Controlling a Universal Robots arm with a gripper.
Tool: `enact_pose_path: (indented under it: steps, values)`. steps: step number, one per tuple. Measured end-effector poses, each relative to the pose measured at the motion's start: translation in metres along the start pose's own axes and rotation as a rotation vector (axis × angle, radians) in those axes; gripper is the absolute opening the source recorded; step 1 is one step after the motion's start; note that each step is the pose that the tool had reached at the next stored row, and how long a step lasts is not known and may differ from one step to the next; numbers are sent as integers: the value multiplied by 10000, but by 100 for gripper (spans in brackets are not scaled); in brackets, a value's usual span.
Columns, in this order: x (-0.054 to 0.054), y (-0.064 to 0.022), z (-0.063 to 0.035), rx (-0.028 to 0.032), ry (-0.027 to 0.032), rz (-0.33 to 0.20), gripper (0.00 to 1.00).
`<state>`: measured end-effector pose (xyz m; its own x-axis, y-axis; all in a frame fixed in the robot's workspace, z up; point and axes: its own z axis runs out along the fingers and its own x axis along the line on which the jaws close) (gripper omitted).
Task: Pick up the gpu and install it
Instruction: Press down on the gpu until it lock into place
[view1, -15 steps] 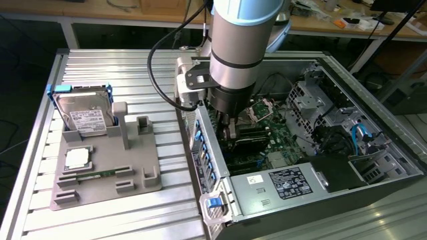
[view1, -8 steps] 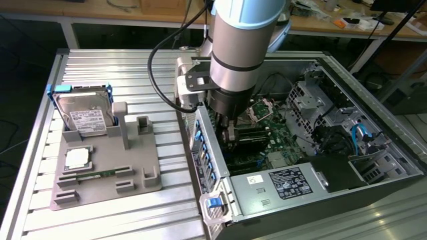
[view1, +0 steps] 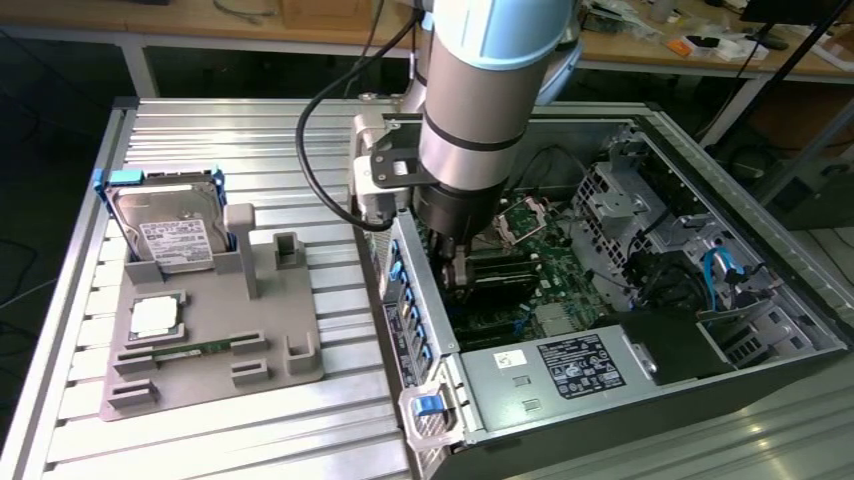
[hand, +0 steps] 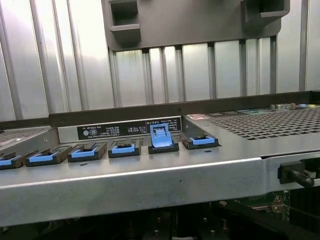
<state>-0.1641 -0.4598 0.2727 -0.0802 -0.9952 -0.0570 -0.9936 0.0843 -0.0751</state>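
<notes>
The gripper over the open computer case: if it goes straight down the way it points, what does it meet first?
Probably the green motherboard inside the computer case. The gripper points down at it; whether a card sits between them is unclear.

gripper (view1: 461, 272) fingertips hidden inside computer case (view1: 747, 330)

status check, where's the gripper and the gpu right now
Gripper down inside the open computer case, fingers shut, over the motherboard. Gpu seems held at the fingers, grip hard to confirm. Hard drive on the grey holder. Nothing visibly in the way.

A silver hard drive (view1: 171, 232) stands upright in a grey holder (view1: 214, 372).
</notes>
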Motion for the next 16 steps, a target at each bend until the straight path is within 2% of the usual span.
enact_pose_path:
  steps: [4, 9, 11, 13, 16]
  values:
    - [4, 4, 60, -40, -6, 4, 11]
    - [4, 3, 54, -52, -4, 6, 11]
    - [-4, -6, 7, -37, -28, 11, 11]
    - [-6, -13, -90, -48, 4, 19, 11]
    - [-13, -24, -217, -52, 11, 29, 11]
